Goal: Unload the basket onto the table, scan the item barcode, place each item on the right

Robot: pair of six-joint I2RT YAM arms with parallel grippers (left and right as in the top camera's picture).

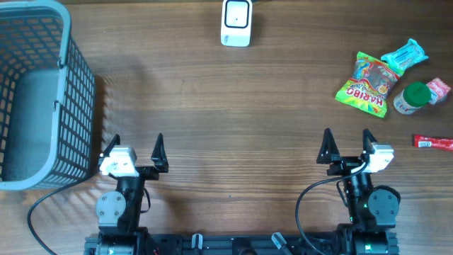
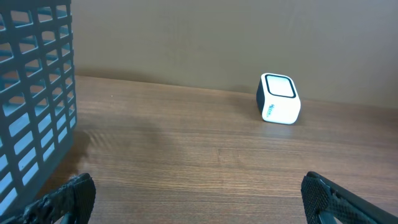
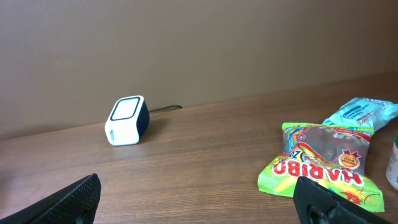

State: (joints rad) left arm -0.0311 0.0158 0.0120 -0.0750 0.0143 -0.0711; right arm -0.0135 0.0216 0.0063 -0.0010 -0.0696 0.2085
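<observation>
Wooden table (image 1: 233, 106), seen from overhead, carrying every object in the scene. A grey slatted basket (image 1: 78, 92) stands upright at the left edge, its open top facing the camera. The two arms sit at the near edge, well apart. The left gripper (image 1: 136, 142) is just beside the basket's near right corner, and the right gripper (image 1: 347, 138) is on the opposite side. Both have their jaws spread wide with nothing between the fingers, and both point toward the far side of the table. The goods to be scanned lie in a cluster at the far right, beyond the right gripper and apart from it. A green and yellow candy bag (image 1: 368, 85) lies flat, with a blue packet (image 1: 405, 54) touching its far right corner. A white scanner (image 1: 236, 23) with a dark side stands alone at the middle of the far edge, well apart from the goods, its cable running off behind it. A white bottle (image 1: 412, 97) with a green cap stands just right of the candy bag. A red sachet (image 1: 432, 143) lies flat nearer the arms, at the right edge. A small red and white packet (image 1: 439, 88) touches the bottle's right side.
</observation>
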